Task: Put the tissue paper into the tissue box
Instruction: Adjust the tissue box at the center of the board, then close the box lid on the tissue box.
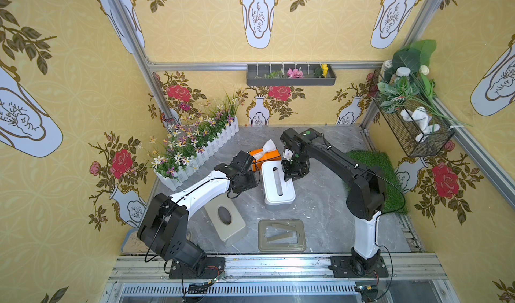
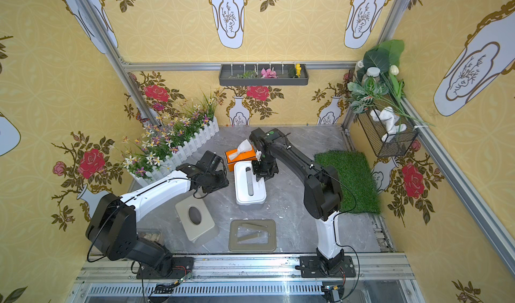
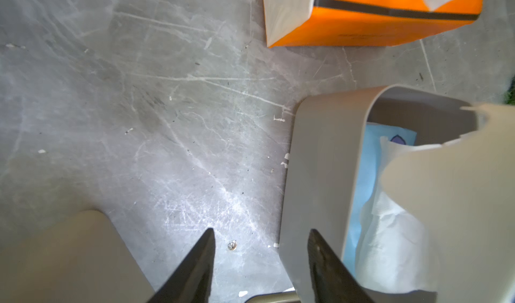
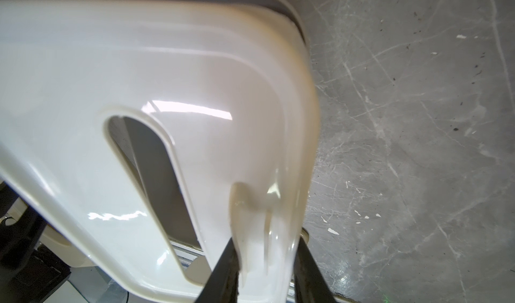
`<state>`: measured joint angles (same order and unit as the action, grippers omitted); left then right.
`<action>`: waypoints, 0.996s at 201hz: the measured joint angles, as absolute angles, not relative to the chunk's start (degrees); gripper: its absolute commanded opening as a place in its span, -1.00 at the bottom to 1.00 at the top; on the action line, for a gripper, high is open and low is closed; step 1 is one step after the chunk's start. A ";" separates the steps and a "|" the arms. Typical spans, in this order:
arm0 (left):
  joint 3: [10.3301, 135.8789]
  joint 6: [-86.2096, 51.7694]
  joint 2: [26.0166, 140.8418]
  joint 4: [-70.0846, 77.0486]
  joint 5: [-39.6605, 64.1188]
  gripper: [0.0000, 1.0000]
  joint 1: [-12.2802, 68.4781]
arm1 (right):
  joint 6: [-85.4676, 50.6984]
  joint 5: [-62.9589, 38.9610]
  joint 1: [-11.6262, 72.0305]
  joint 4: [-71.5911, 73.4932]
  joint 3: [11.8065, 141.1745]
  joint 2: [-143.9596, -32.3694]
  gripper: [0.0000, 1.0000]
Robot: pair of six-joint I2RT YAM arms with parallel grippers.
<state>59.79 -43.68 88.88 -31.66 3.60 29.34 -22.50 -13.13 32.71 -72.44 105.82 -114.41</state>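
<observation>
High at the front in both top views, looking steeply down, far enough to take in the whole bench (image 1: 320,204), framing almost alike. From the left wrist, close above the bench, facing down past the left end effector (image 3: 261,230) onto the box (image 3: 315,176). From the right wrist, closer still, hard against the lid (image 4: 111,64). Shared by all: the box.

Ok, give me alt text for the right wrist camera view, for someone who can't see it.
The right end effector pinches the rim of a glossy white lid with a long rounded slot, which fills most of the frame. The grey tissue box edge peeks out behind it, over a scratched grey marble tabletop.
</observation>
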 measured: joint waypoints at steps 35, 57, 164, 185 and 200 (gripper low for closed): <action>58.81 -43.51 90.76 -30.74 4.54 0.07 29.91 | -22.70 -13.08 32.71 -72.88 106.43 -114.91 -0.69; 58.76 -43.48 92.01 -29.74 5.19 0.07 30.55 | -22.72 -13.08 32.71 -73.38 106.85 -115.26 -0.69; 57.87 -43.92 92.88 -26.15 5.30 0.04 32.14 | -22.70 -11.27 33.50 -76.79 110.91 -118.56 -0.69; 57.58 -43.92 91.33 -26.17 4.05 0.04 31.48 | -22.76 -11.27 33.58 -76.73 110.72 -118.58 -0.69; 57.19 -43.92 90.08 -26.22 3.16 0.03 30.63 | -23.29 -11.27 33.58 -76.64 110.43 -118.58 -0.70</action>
